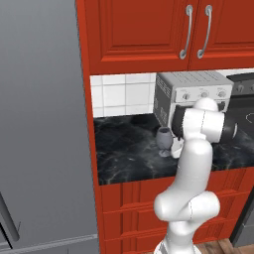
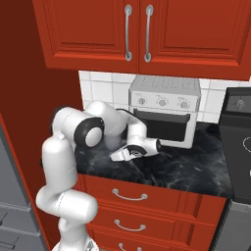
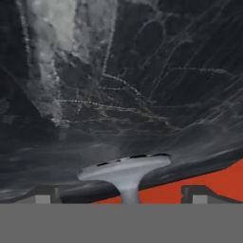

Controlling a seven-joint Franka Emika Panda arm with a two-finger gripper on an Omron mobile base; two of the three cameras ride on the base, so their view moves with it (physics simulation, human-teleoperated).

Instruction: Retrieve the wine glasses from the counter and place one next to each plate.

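One wine glass (image 1: 164, 139) of smoky grey glass stands upright on the black veined counter (image 1: 124, 154), just in front of the toaster oven. In the hand view its round foot (image 3: 126, 168) and thin stem sit between my two fingertips, and the counter (image 3: 142, 71) lies beyond. My gripper (image 3: 118, 198) is open, one finger on each side of the stem and not touching it. From the right base camera the gripper (image 2: 119, 155) lies low over the counter (image 2: 196, 166), pointing left on its side. The plates are out of view.
A white toaster oven (image 1: 191, 96) (image 2: 164, 115) stands at the back against the white tiles. A black stove (image 2: 240, 132) borders the counter on the right, a grey fridge (image 1: 39, 124) on the left. Red wall cabinets (image 1: 149, 34) hang above, red drawers (image 2: 130, 196) below.
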